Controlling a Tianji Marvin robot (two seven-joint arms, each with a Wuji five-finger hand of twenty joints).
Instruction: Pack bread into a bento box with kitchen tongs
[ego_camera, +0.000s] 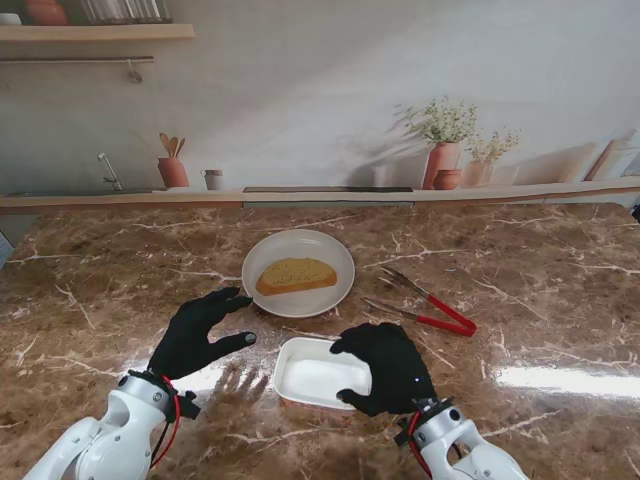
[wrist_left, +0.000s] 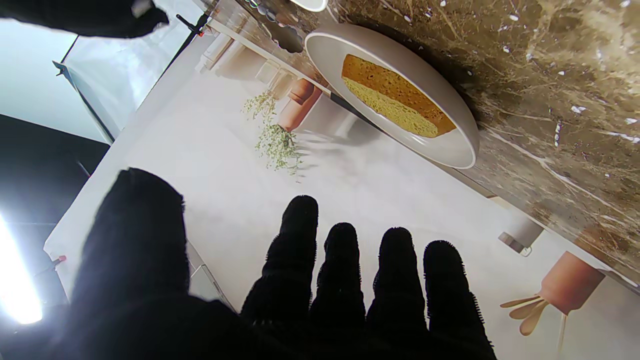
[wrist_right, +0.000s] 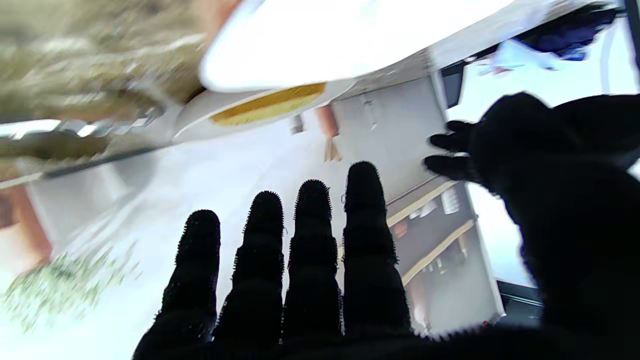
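Bread (ego_camera: 296, 275) lies on plate (ego_camera: 330, 250); both hands empty, fingers spread.

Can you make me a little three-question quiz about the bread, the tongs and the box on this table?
1. True or false: the bread is already in the box.
2. Which hand is over the box? A) left hand B) right hand C) neither
3. Fill in: the tongs have handles of the colour ____.

Key:
1. False. The bread lies on the plate.
2. B. The right hand hangs over the box's right part, holding nothing; the left hand is open beside the plate.
3. Red. The tongs lie untouched on the table, to the right of the plate.
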